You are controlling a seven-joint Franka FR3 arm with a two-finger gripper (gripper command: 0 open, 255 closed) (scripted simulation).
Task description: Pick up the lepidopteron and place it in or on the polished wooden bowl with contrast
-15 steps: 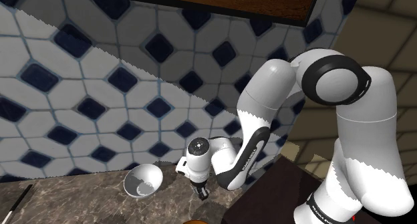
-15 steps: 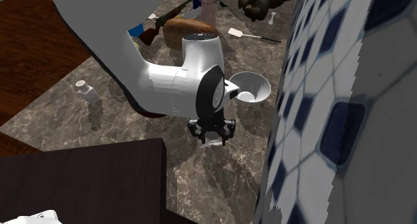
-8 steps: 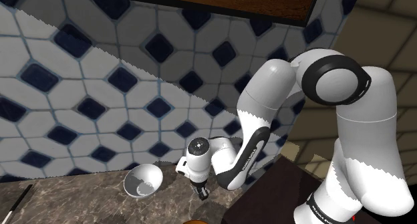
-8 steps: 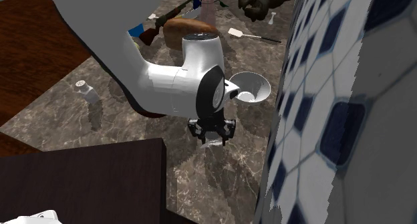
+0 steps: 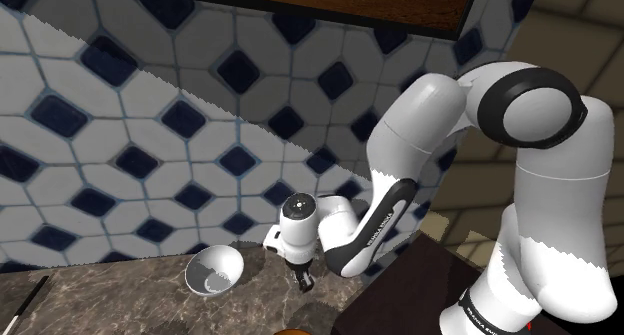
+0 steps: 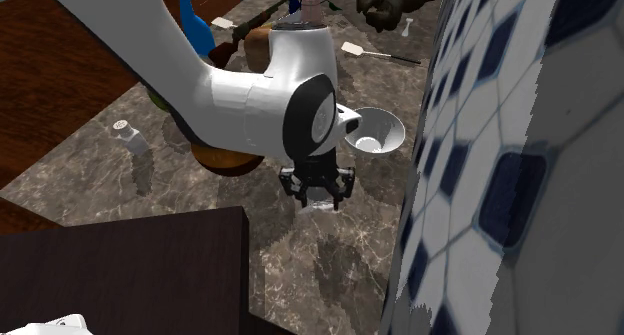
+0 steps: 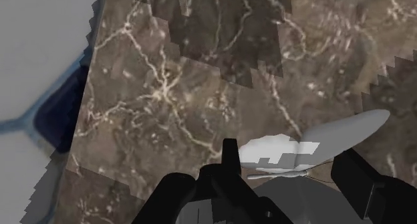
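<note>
My black gripper (image 7: 292, 168) is shut on a pale grey butterfly (image 7: 304, 149), whose wings spread between and past the two fingers. The second exterior view shows the gripper (image 6: 318, 197) hanging a little above the brown marble counter (image 6: 330, 273) with the butterfly (image 6: 319, 206) at its tip and a shadow beneath. The bowl (image 6: 375, 133) is drawn white with a grey half inside and stands upright close to the tiled wall, just beyond the gripper. From the shoulder camera the bowl (image 5: 213, 270) lies to the left of the gripper (image 5: 303, 281).
A blue-and-white tiled wall (image 5: 130, 133) borders the counter. Behind the arm are a brown rounded object (image 6: 225, 159), a blue bottle (image 6: 197, 33), a small white shaker (image 6: 127, 135) and loose utensils (image 6: 375, 53). The dark stand (image 6: 120, 273) is at the near edge.
The arm has risen and the gripper has lifted slightly off the counter, taking the butterfly with it. The bowl has stayed in place.
</note>
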